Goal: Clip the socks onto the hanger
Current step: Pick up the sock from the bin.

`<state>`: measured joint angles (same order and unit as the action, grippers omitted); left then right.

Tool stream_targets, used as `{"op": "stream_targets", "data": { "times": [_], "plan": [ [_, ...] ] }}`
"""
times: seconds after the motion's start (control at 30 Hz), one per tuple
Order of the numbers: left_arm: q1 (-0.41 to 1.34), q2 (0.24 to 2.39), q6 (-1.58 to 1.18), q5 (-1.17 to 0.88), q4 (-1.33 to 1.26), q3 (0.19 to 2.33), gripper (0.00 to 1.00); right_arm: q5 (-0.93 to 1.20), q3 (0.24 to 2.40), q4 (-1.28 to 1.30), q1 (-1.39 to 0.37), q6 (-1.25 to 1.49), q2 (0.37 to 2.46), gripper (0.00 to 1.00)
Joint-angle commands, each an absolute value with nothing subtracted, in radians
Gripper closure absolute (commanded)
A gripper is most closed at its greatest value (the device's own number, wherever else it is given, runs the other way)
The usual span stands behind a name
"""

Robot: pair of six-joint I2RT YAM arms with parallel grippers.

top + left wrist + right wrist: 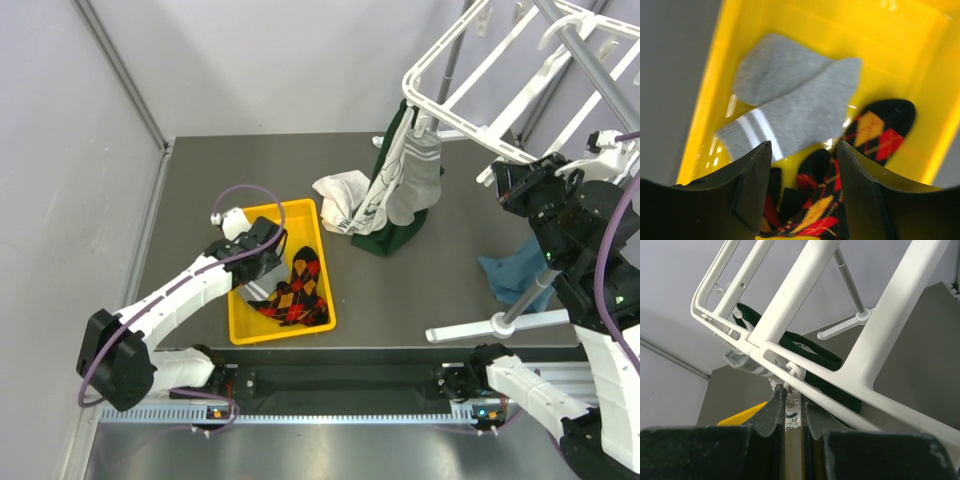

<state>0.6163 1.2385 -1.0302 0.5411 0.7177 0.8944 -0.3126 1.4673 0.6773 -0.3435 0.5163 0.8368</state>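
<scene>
1. A shallow yellow plastic tray [705,115] fills the view, with a strip of grey tabletop [670,75] at its left.
2. A light grey fabric sock [800,110] with two white stripes lies flat inside, overlapping more grey fabric.
3. Black, red and yellow argyle socks [880,127] lie bunched against it.
4. The left gripper [804,165] hangs over them, dark fingers [757,190] spread, holding nothing.

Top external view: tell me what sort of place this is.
Probably a robotics lab test cell, not a home laundry: robot arms bolted to a grey table, plain panels walling it, plus a white hanger and a yellow bin of socks.
</scene>
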Motion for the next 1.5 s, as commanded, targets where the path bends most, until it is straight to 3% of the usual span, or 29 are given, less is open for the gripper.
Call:
{"op": "stream_targets", "data": {
  "times": [0.0,0.33,0.83,0.93,1.1,1.2,1.47],
  "plan": [
    [0.566,1.209,-1.189,0.586,0.775,0.845,0.41,-0.282,1.459,0.652,-0.337,0.511,0.828,1.0],
    [0.488,1.307,-1.285,0.44,0.677,0.758,0.51,-0.279,1.456,0.658,-0.339,0.511,0.821,1.0],
    [0.488,1.417,-1.305,0.454,0.606,0.687,0.58,-0.262,1.439,0.652,-0.337,0.526,0.821,1.0],
    [0.488,1.44,-1.293,0.451,0.583,0.683,0.64,-0.259,1.44,0.652,-0.337,0.526,0.819,1.0],
    [0.488,1.441,-1.269,0.456,0.58,0.693,0.91,-0.259,1.437,0.653,-0.337,0.526,0.816,1.0],
    [0.489,1.402,-1.243,0.489,0.592,0.709,1.0,-0.258,1.436,0.655,-0.339,0.526,0.816,1.0],
    [0.531,1.281,-1.046,0.59,0.683,0.889,1.0,-0.258,1.431,0.65,-0.337,0.528,0.816,1.0]
  ]
}}
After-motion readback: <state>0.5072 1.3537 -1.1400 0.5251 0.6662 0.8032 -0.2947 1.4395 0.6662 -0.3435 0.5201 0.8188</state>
